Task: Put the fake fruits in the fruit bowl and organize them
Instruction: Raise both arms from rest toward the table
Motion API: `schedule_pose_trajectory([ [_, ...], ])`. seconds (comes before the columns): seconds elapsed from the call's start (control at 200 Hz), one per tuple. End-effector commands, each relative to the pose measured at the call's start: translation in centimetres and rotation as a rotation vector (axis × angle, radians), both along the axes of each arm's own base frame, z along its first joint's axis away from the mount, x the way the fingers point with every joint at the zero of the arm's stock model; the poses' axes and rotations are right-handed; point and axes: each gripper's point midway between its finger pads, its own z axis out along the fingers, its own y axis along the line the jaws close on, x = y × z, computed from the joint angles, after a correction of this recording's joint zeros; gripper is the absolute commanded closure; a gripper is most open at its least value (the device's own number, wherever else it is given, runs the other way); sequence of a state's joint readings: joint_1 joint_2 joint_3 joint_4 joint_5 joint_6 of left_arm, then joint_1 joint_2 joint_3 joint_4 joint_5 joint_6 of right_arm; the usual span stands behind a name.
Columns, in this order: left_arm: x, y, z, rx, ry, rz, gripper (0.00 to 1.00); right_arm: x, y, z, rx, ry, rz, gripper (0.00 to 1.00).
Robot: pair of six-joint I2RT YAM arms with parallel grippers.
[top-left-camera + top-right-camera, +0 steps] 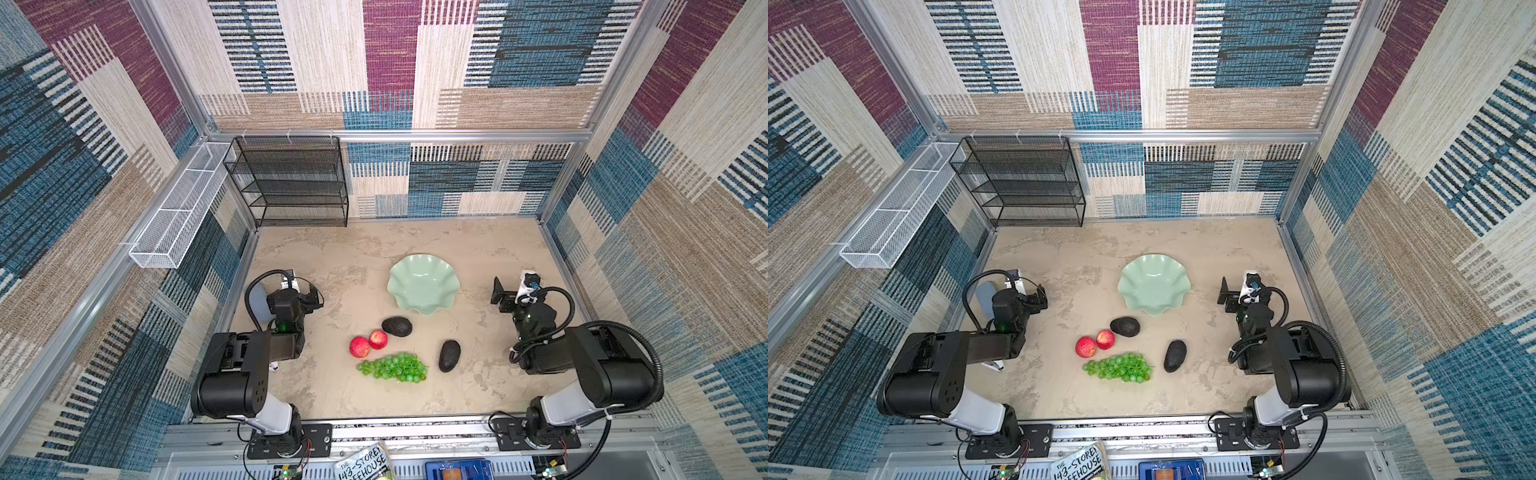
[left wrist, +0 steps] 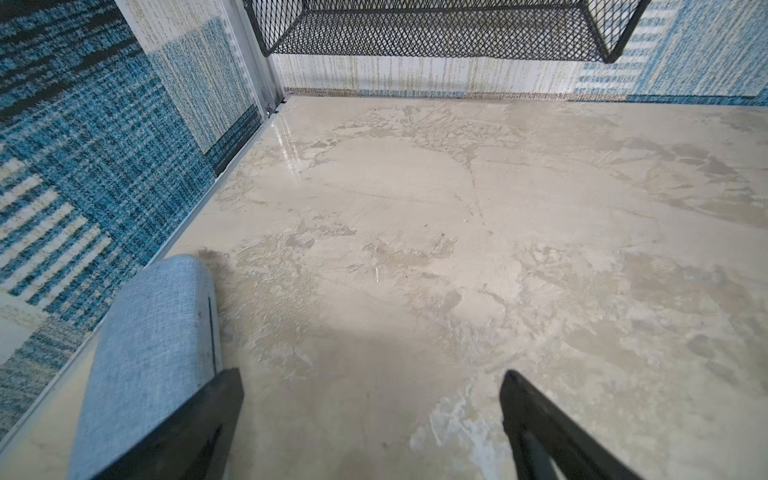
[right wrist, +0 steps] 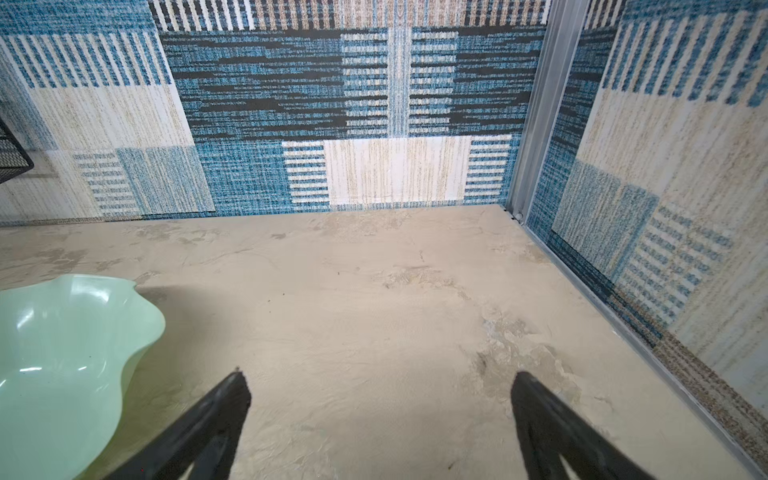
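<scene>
The left end effector (image 2: 370, 374) and the right end effector (image 3: 379, 374) are both opened wide and empty. The bowl (image 1: 423, 284), empty, is found near the right one, on its inner side; the fruits (image 1: 392, 367) lie behind both. An avocado (image 1: 449, 355) should be gripped across its narrow width.

In both top views, a book (image 1: 365, 463) (image 1: 1079, 464) at the near edge reads "THE 143-STOREY". Below that, cut off, is "EEHOUSE". No other text is legible.
</scene>
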State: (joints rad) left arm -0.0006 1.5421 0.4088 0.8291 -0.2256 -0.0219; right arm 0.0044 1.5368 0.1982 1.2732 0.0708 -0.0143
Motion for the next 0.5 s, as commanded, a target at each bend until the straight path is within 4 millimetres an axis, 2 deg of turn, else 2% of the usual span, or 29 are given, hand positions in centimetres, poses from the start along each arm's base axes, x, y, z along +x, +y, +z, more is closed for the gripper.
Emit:
schedule_pose_trajectory([
  [0.0,0.24,-0.49,0.49,-0.014,-0.023,-0.022,0.01,0.21,0.20,0.84,0.007,-0.031,0.010,0.00],
  [0.496,0.32,-0.60,0.51,-0.016,-0.021,-0.028,0.01,0.18,0.21,0.80,0.008,-0.029,0.011,0.00],
])
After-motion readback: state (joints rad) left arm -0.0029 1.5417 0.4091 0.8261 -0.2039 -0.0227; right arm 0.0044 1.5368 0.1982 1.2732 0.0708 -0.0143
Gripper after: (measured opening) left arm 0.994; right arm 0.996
